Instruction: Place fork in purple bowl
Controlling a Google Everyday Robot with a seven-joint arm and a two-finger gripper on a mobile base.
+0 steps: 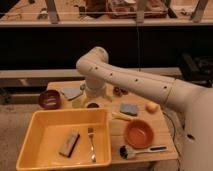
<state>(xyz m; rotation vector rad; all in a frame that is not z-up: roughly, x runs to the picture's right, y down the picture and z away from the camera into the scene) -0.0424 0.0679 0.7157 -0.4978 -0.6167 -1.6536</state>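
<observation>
The fork [91,142] lies flat inside the yellow tray [40,125], handle toward the front, with nothing touching it. The purple bowl [49,98] stands on the table's back left corner, behind the tray. My arm reaches in from the right, bends at the elbow and points down at the back of the table. Its gripper [93,96] hangs well above the table, behind the tray's far rim and right of the purple bowl. It is open and holds nothing.
A brown block [69,143] lies in the tray left of the fork. To the tray's right are an orange bowl [138,133], a black-headed brush [140,150], a blue sponge [129,108] and a yellow fruit [151,106]. A grey cloth [72,92] lies beside the bowl.
</observation>
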